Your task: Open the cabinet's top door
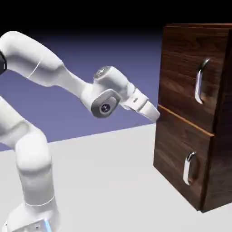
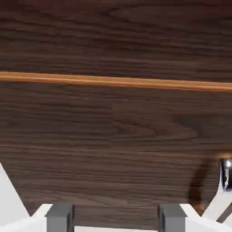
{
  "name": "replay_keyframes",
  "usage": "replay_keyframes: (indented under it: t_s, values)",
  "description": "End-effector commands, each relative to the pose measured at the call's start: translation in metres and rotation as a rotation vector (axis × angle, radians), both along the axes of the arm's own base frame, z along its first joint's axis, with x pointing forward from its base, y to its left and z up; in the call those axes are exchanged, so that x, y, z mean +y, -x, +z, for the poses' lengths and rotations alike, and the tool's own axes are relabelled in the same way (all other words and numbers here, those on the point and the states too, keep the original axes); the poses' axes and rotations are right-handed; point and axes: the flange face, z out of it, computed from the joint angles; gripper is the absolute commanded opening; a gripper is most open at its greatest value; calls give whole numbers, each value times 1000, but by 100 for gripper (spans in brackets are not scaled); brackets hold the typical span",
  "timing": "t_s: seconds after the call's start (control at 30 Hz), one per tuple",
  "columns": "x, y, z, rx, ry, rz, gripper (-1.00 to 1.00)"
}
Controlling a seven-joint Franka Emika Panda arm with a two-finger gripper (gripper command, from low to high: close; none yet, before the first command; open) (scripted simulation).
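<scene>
The dark walnut cabinet point(image 1: 220, 149) stands at the exterior view's right. Its top door point(image 1: 179, 72) looks shut, and the curved chrome handle point(image 1: 200, 81) sits near the door's right side. My gripper point(image 1: 155, 114) hovers at the cabinet's left front edge, level with the seam between the two panels and well left of that handle. In the hand view the gripper point(image 2: 115, 219) is open with nothing between its grey fingertips point(image 2: 59, 217). It faces dark wood crossed by a lighter seam point(image 2: 113, 81), with the top door point(image 2: 113, 36) above the seam.
The shorter lower panel point(image 1: 172, 158) carries its own chrome handle point(image 1: 189, 168); a sliver of that handle point(image 2: 225, 174) shows at the hand view's right edge. The white table point(image 1: 113, 181) runs under the arm up to the cabinet's foot.
</scene>
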Motion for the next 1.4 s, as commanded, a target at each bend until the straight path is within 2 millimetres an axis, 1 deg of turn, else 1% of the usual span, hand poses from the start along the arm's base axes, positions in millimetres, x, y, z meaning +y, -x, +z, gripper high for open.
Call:
replay_keyframes:
  t_s: [0.0,0.2,0.37,0.53,0.7,0.87,1.03,1.2,1.37]
  values:
    - [2,0,6,-14,2,4,0]
    - [12,-1,41,-101,9,24,0]
    - [16,2,66,-174,12,36,0]
    - [16,6,87,-247,13,44,0]
    - [12,10,104,-318,10,48,0]
    - [3,14,117,-387,4,49,0]
    - [-9,16,125,-452,-4,47,0]
    - [-25,15,128,-513,-14,43,0]
    - [-44,13,127,-570,-26,38,0]
